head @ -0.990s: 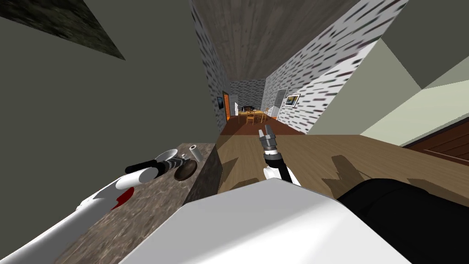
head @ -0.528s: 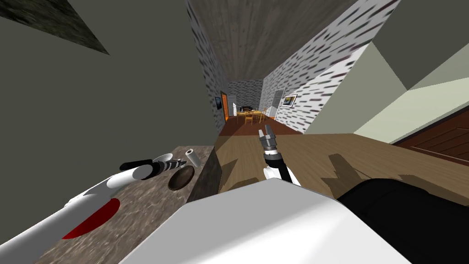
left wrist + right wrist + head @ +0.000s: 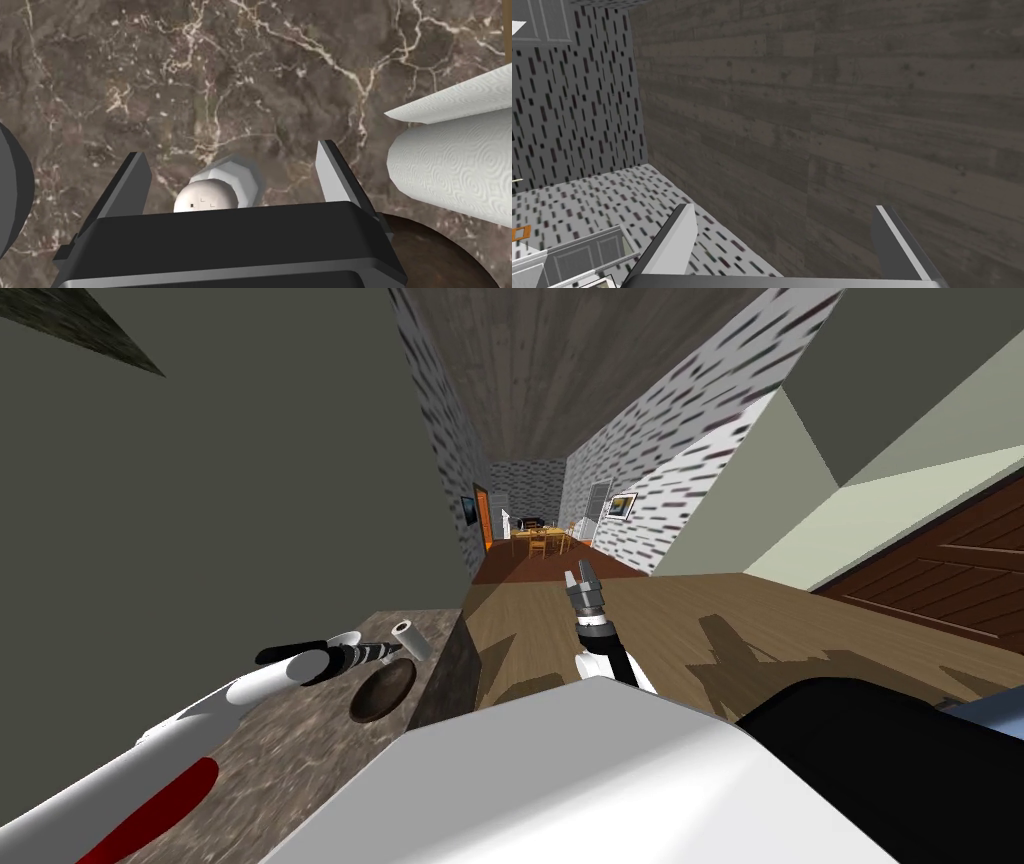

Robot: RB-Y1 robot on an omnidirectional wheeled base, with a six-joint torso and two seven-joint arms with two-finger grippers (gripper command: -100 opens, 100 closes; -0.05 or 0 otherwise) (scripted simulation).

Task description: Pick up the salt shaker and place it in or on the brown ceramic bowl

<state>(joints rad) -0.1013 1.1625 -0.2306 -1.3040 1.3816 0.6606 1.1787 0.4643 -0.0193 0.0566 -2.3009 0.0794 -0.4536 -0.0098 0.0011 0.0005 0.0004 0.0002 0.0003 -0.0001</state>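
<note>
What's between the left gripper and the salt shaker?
Nothing: the left wrist view shows the salt shaker between the fingers of the open left gripper.

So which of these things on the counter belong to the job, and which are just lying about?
Job: small white round-topped salt shaker, round brown bowl, left pincer open around the shaker.
Lying about: white patterned paper towel roll, flat red thing on the brown marble counter, right pincer open, idle.

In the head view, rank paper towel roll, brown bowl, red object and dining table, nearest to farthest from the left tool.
1. Paper towel roll, just past the left tool, and brown bowl, beside it: too close to call.
2. Red object, back along the counter.
3. Dining table, far off, straight ahead.
</note>
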